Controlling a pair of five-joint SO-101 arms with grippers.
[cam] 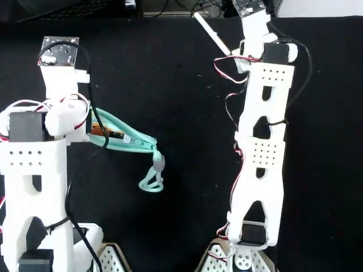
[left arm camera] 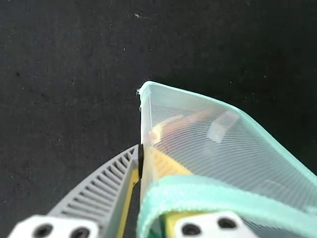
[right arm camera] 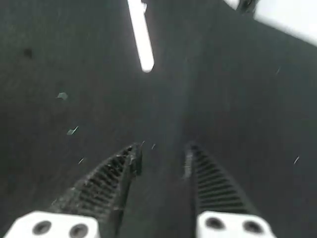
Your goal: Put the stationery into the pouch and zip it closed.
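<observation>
Above the black table [cam: 170, 85], on the high view: left arm [cam: 34, 170] holding the teal mesh pouch [cam: 122, 136] by one end, likely to keep it steady for loading. Zip pull loop [cam: 152, 180] dangling off the pouch's free end, and an orange item [cam: 105, 132] already inside, near the held end. Well apart from the pouch, toward the table's far edge, a white pen [cam: 211, 34] lying loose, with the right arm [cam: 264, 113] stretched out beside it, seemingly placed to fetch it. On the left wrist view: left gripper [left arm camera: 142, 161] clenched on the pouch's edge, mesh wall pinched against the ribbed finger. Orange item and the gripper's other, yellow finger [left arm camera: 163, 166] showing through the mesh. Cannot tell whether the zip stands open. On the right wrist view: right gripper [right arm camera: 161, 153] released, jaws apart around nothing, aimed at the pen lying ahead of the fingertips, not yet between them. No legible writing, label or brand on pouch, pen or arms.
</observation>
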